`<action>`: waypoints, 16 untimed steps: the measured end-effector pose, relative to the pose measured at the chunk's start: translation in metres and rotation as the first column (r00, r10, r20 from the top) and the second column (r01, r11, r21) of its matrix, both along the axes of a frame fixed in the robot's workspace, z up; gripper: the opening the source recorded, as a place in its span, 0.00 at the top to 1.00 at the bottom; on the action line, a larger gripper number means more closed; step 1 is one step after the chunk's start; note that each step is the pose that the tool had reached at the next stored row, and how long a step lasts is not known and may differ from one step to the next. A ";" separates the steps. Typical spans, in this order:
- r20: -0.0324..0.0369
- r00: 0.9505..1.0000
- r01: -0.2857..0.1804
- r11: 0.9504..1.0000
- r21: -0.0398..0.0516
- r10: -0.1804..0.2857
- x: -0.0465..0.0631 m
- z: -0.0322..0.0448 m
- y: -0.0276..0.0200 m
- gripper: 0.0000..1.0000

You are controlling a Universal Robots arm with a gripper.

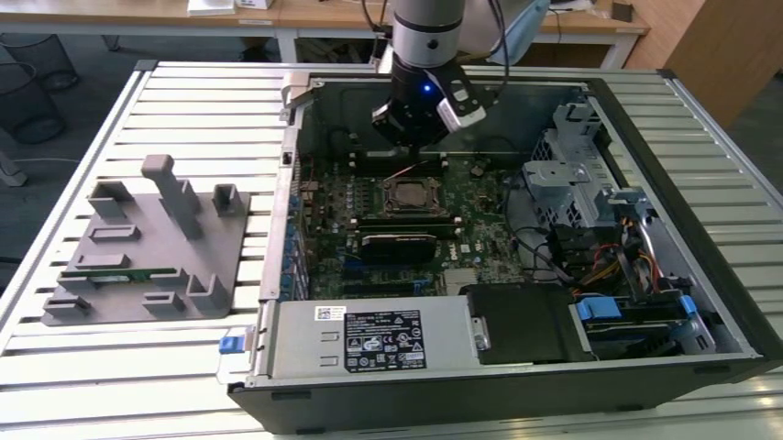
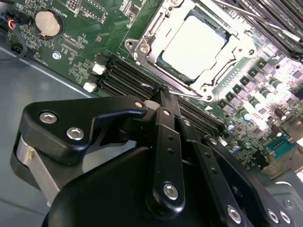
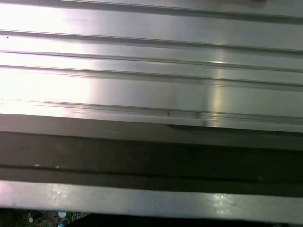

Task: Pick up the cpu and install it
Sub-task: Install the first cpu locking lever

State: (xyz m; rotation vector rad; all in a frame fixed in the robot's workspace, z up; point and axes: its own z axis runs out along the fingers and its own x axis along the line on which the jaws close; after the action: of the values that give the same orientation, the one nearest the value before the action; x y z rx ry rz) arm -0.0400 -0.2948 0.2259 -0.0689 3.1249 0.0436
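Sitting silvery and square in its socket [image 2: 156, 45] — the cpu [image 2: 193, 45].

No text legible anywhere. Black label [image 1: 383, 341] on power supply [image 1: 367, 337] at case front, exterior view: white print and small marks, too small to read. Small white sticker [image 1: 328, 313] with black code marks just beside it, on same unit: unreadable. Motherboard [image 2: 85, 38] in second wrist view: tiny white silkscreen lettering beside coin cell [image 2: 48, 23] and along memory slots [image 2: 137, 80], blurred, not readable.
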 end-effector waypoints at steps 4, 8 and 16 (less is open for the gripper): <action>0.000 1.000 0.000 1.000 0.000 0.000 0.003 -0.0044 0.0000 0.89; 0.000 1.000 0.000 1.000 0.000 0.000 0.006 -0.0086 0.0000 0.89; 0.000 1.000 0.000 1.000 0.000 0.000 0.009 -0.0174 0.0000 0.89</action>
State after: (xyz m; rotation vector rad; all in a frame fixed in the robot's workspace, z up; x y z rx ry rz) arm -0.0307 -0.2948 0.2085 -0.0689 3.1250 0.0434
